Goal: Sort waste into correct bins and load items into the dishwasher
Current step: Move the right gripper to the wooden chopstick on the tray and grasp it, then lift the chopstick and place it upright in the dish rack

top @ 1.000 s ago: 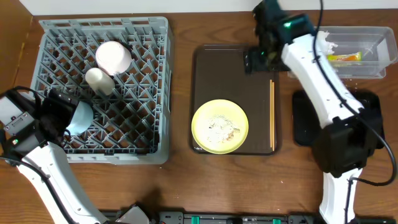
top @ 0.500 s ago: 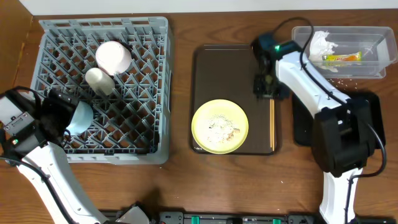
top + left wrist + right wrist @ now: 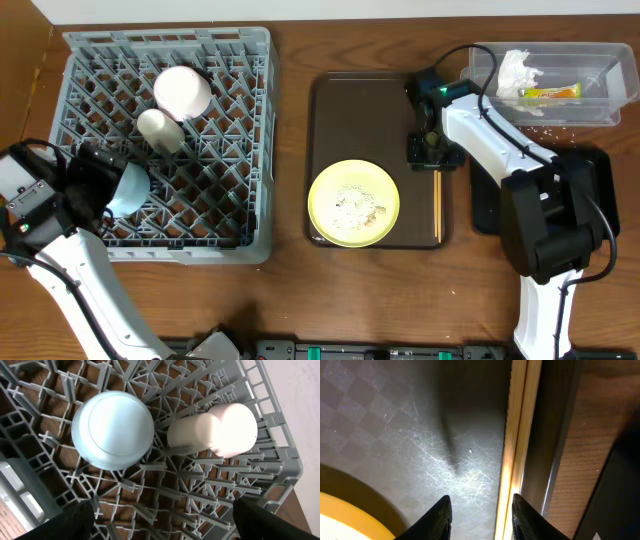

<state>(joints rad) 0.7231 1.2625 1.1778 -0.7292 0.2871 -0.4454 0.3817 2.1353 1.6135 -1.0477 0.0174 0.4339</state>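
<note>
Jaws of left gripper (image 3: 167, 520) wide, over dish rack (image 3: 230, 60) left of brown tray (image 3: 360, 110), right gripper (image 3: 481, 515) half-open over chopsticks (image 3: 517, 435) on tray.

- A dark brown serving tray (image 3: 360, 110) lies flat on the counter (image 3: 290, 300), just off centre toward 3 o'clock, with its long sides running 12 to 6.
- Close up, the tray floor (image 3: 395, 420) shows a faint checker texture and fine pale scratches, and its raised rim sits at 3 o'clock.
- The counter is reddish-brown wood grain (image 3: 580, 475).
- A pale wall strip (image 3: 200, 10) borders the counter at 12 o'clock.
- Dark hardware (image 3: 330, 350) lines the 6 o'clock edge.
</note>
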